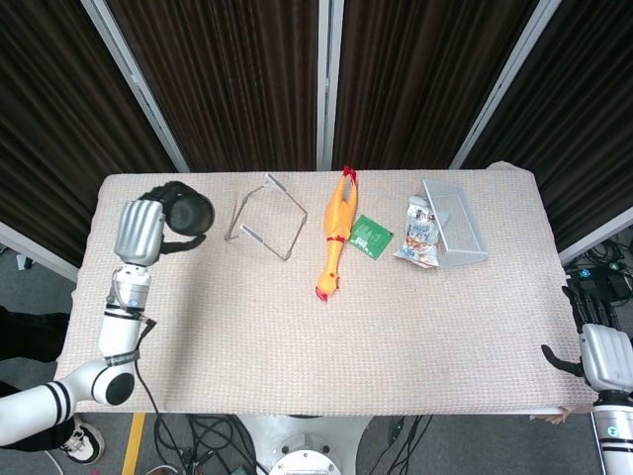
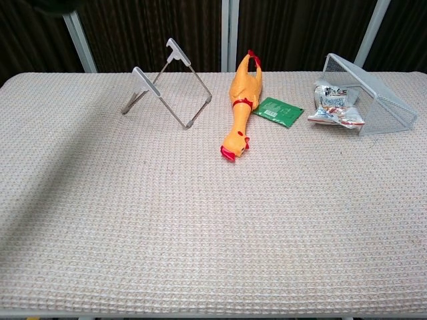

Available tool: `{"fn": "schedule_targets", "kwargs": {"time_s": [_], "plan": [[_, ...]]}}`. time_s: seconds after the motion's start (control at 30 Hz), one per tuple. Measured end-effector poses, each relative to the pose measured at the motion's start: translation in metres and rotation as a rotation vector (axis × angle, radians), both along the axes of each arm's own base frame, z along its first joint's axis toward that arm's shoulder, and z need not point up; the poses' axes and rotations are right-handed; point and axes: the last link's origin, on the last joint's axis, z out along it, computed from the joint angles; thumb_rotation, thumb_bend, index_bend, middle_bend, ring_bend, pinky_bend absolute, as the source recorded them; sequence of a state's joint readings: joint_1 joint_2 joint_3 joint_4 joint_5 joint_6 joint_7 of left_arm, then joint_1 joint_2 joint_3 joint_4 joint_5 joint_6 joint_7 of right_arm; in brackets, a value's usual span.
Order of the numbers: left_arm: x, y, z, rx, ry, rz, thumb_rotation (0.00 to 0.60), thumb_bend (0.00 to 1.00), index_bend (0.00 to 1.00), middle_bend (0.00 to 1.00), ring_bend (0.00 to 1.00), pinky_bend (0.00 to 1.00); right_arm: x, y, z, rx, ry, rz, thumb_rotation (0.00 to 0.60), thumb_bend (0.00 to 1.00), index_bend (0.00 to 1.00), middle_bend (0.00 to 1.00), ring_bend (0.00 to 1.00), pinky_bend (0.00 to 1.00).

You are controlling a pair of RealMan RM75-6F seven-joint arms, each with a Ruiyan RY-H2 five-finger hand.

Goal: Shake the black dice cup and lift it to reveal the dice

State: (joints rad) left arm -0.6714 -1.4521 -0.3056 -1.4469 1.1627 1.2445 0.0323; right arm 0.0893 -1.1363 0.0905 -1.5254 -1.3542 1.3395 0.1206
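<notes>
My left hand (image 1: pixel 139 232) grips the black dice cup (image 1: pixel 189 209) in the air over the table's far left, seen in the head view. The cup lies tilted with its round end toward the camera. In the chest view only a dark sliver of the cup (image 2: pixel 57 5) shows at the top left edge. No dice show in either view. My right hand (image 1: pixel 603 354) hangs off the table's right edge, near the front corner, with nothing in it; its fingers are too hidden to read.
A bent metal stand (image 1: pixel 267 216) sits at the back left of the beige mat (image 1: pixel 297 336). A rubber chicken (image 1: pixel 334 237), a green packet (image 1: pixel 371 237), a snack bag (image 1: pixel 420 234) and a wire basket (image 1: pixel 455 223) lie along the back.
</notes>
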Motion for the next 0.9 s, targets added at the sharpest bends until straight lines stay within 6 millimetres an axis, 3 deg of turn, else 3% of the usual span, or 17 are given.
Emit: {"fn": "schedule_targets", "kwargs": {"time_s": [0.13, 0.33, 0.5, 0.73, 0.9], "plan": [[-0.016, 0.001, -0.032, -0.281, 0.134, 0.085, 0.6, 0.25, 0.5, 0.54, 0.43, 0.49, -0.001, 0.0, -0.001, 0.005, -0.002, 0.001, 0.6, 0.15, 0.0, 0.0, 0.0, 0.0], [-0.04, -0.003, -0.042, -0.556, 0.285, 0.213, 0.6, 0.25, 0.5, 0.54, 0.43, 0.49, -0.002, 0.0, -0.001, 0.0, -0.003, -0.002, 0.6, 0.15, 0.0, 0.0, 0.0, 0.0], [-0.036, 0.006, -0.027, -0.543, 0.308, 0.235, 0.6, 0.25, 0.51, 0.54, 0.43, 0.49, -0.002, 0.0, -0.002, 0.004, -0.003, -0.005, 0.6, 0.15, 0.0, 0.0, 0.0, 0.0], [-0.018, 0.013, -0.012, -0.397, 0.241, 0.177, 0.6, 0.25, 0.51, 0.54, 0.43, 0.49, -0.003, -0.001, -0.004, 0.011, -0.003, -0.008, 0.6, 0.15, 0.0, 0.0, 0.0, 0.0], [0.007, 0.0, -0.022, -0.437, 0.185, 0.1, 0.6, 0.25, 0.5, 0.54, 0.43, 0.49, -0.004, -0.002, -0.008, 0.021, -0.003, -0.014, 0.6, 0.15, 0.0, 0.0, 0.0, 0.0]]}}
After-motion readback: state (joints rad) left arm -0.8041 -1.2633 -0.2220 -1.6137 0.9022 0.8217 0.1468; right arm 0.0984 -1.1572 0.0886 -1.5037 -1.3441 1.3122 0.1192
